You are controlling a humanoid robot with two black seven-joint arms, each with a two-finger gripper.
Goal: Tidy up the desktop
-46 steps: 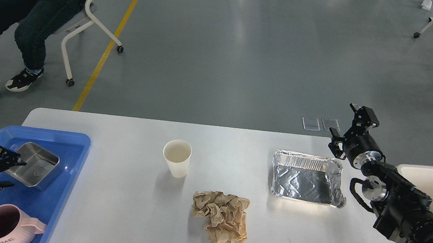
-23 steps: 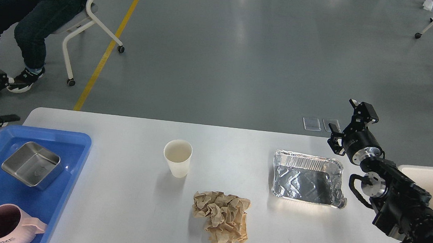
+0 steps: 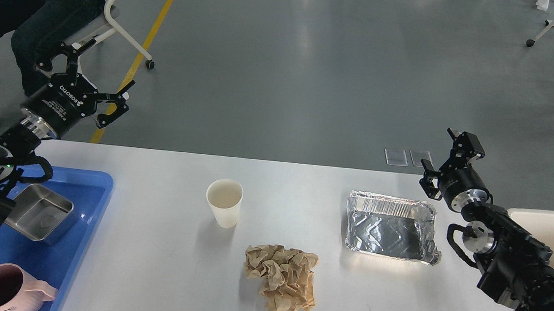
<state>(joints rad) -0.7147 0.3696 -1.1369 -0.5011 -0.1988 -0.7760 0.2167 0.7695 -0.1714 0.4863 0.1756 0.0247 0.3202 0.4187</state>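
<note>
Nearest to me on the counter [image 3: 159,265] is a crumpled brown paper wad [image 3: 281,278], sitting loose toward the front edge. Left of it a blue tray [image 3: 82,209] already holds a steel container [image 3: 40,212] and a pink mug [image 3: 6,291]. A bit further back, a white paper cup [image 3: 224,202] stands upright in the middle, and an empty foil tray [image 3: 389,227] lies to the right.

My guess is one drop-off at the tray is done and the trash comes next. The left end effector [image 3: 90,76] hangs above the far-left corner, fingers spread wide, nothing in them. A second ago it was low over the blue tray, so it has swung up and out. The right end effector [image 3: 447,161] hovers past the foil tray with its fingers apart and has barely moved.

Next move probably calls for lining up over the cup and squeezing gently, since it crushes easily.
</note>
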